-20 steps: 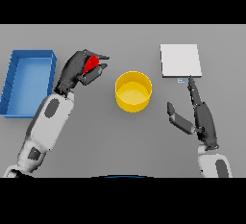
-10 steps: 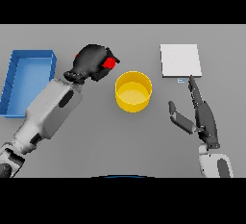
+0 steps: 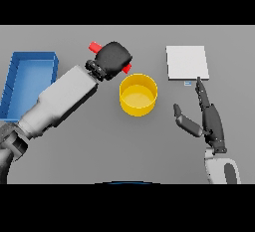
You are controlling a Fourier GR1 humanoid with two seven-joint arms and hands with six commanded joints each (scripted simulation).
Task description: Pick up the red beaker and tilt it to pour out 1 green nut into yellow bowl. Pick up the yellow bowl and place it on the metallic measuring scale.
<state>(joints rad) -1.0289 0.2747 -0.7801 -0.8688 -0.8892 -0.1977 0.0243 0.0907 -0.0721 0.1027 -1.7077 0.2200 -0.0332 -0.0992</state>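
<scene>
- Left hand (image 3: 113, 57) curled tight round the small red plastic beaker (image 3: 94, 46), held in the air just up-left of the round yellow bowl (image 3: 138, 94)
- Beaker's long axis lies near level, one red end by the bowl's rim, the other pointing away
- Green nut not seen
- Right hand (image 3: 209, 119), fingers straight and empty, right of the bowl, below the square metallic scale (image 3: 186, 62); nearer the scale

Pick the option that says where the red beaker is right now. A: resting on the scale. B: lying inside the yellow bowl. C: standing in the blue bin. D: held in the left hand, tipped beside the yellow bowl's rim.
D: the left hand is curled round the red beaker, whose red end pokes out just above the yellow bowl rim.
</scene>
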